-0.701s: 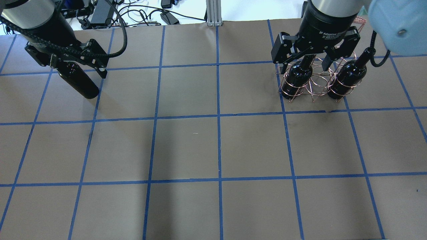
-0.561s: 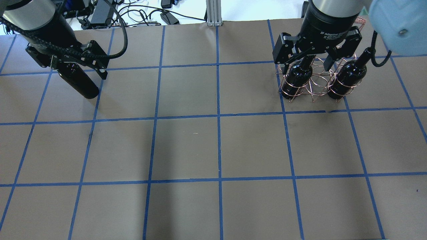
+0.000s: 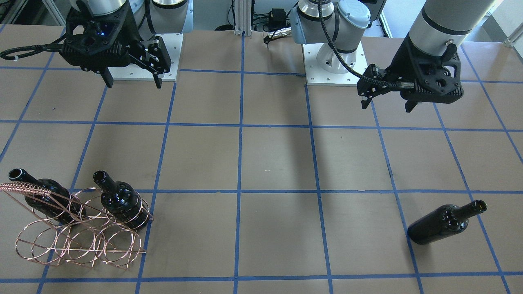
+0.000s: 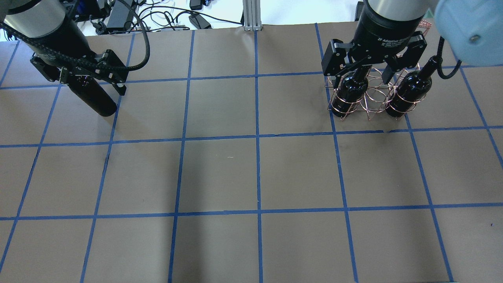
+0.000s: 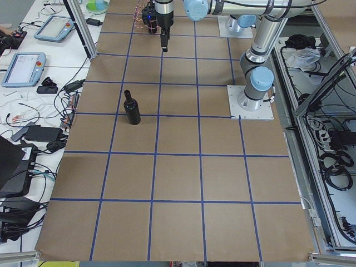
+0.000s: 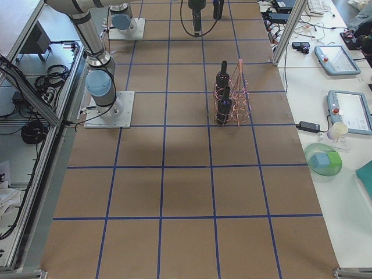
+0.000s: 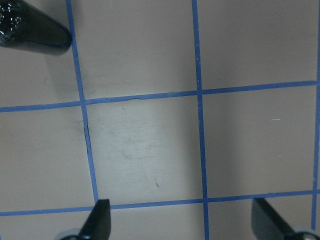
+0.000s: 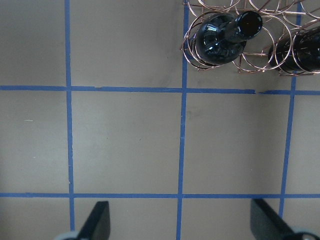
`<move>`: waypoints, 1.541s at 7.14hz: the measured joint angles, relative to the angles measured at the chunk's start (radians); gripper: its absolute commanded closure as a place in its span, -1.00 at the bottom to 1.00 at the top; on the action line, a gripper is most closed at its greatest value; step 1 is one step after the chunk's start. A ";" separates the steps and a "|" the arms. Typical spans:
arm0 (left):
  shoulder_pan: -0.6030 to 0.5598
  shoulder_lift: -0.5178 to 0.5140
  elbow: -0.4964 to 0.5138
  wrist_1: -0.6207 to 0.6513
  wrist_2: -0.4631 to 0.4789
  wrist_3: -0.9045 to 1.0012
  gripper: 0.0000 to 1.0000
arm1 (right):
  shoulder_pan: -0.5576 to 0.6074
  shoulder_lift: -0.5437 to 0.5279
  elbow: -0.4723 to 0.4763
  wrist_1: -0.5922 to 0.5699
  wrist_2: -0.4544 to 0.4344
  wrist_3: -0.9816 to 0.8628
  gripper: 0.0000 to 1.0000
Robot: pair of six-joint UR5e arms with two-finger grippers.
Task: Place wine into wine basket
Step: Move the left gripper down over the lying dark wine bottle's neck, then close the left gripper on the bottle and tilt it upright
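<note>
A loose wine bottle (image 3: 443, 224) stands alone on the table, also seen in the overhead view (image 4: 96, 100) and in the top left corner of the left wrist view (image 7: 30, 30). My left gripper (image 3: 386, 107) is open and empty, high above the table and apart from it. The copper wire wine basket (image 3: 81, 241) holds two bottles (image 4: 349, 94) (image 4: 408, 92) in its outer hoops; the middle hoops (image 4: 373, 96) hold nothing. My right gripper (image 3: 132, 85) is open and empty, raised above the table on the robot's side of the basket.
The table is brown paper with a blue tape grid (image 4: 257, 137). Cables and power bricks (image 4: 157, 15) lie beyond the far edge. Both arm bases (image 3: 331, 61) stand on the robot's side.
Both grippers are practically where they were. The bottles and the basket have not moved.
</note>
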 measured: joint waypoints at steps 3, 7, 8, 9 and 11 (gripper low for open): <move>0.002 -0.004 -0.009 0.007 -0.001 -0.009 -1.00 | 0.001 0.000 0.002 0.001 0.000 0.000 -1.00; 0.016 0.004 0.001 0.004 0.004 0.003 -1.00 | 0.000 0.002 0.003 0.002 0.002 0.000 -1.00; 0.052 0.003 0.010 0.005 0.006 0.029 -1.00 | -0.001 0.002 0.003 0.002 0.004 0.000 -1.00; 0.107 -0.007 0.023 0.013 0.003 0.070 -1.00 | -0.001 0.003 0.003 0.002 0.005 0.000 -1.00; 0.187 -0.057 0.076 0.057 0.001 0.114 -1.00 | -0.002 0.005 0.003 0.000 0.010 0.000 -1.00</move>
